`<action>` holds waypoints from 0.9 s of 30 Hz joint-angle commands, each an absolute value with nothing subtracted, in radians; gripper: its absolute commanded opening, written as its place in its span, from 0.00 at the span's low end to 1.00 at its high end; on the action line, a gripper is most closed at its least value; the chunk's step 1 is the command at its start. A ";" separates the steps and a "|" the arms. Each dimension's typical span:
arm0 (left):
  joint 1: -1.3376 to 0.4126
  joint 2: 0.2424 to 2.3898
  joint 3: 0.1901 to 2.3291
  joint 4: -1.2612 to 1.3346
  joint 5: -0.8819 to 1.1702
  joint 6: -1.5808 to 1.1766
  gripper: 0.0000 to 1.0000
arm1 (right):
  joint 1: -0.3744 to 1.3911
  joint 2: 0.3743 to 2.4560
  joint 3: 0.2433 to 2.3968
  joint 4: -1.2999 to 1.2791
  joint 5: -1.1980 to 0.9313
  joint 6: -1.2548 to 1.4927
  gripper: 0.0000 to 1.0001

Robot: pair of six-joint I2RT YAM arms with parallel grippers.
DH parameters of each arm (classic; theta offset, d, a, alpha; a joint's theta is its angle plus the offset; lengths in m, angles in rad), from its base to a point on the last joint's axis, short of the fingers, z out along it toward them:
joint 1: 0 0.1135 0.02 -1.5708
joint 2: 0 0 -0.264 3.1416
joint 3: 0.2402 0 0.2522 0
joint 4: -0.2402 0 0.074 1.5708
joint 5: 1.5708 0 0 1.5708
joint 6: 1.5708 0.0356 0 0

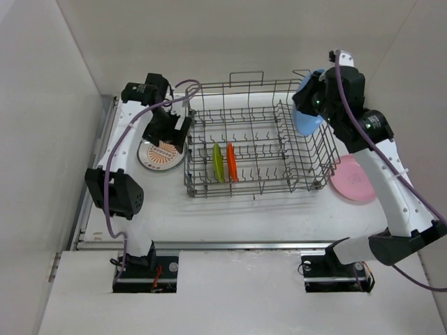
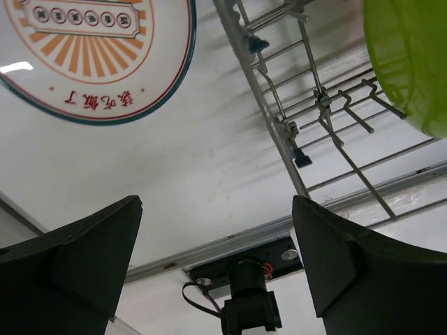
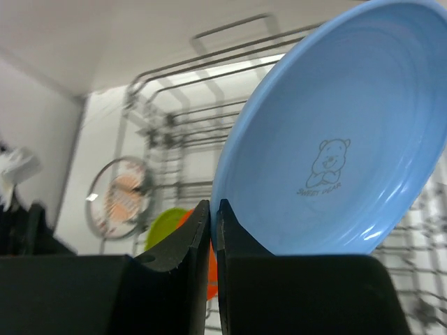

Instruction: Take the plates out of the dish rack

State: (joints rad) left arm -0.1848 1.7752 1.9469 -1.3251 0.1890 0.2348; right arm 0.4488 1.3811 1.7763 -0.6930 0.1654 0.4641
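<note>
Right pincer (image 3: 213,209) clamped on light blue plate (image 3: 335,139) rim, 2 o'clock of dish rack (image 1: 258,146). Left pincer (image 2: 216,206) wide apart, empty, near sunburst plate (image 2: 91,56) at rack's 9 o'clock.

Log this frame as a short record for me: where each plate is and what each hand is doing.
Plates in view: five
In rack: lime green plate and orange plate, standing on edge side by side in the left part of the dish rack
Left of rack: white sunburst plate, flat on the table
Right of rack: pink plate, flat on the table
Lifted: light blue plate, by the rack's far right corner
Right hand: shut on the light blue plate's rim
Left hand: open, empty, above the table near the white sunburst plate
</note>
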 commanded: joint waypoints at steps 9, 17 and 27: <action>-0.337 1.963 2.011 -1.307 0.043 0.232 0.86 | 0.114 1.405 1.918 -0.982 0.508 0.368 0.00; -0.337 2.164 2.235 -1.364 -0.031 0.209 0.55 | -0.211 1.468 1.553 -0.838 0.230 0.469 0.00; -0.337 2.250 2.326 -1.229 -0.116 0.229 0.19 | -0.249 1.726 1.451 -0.747 0.129 0.469 0.00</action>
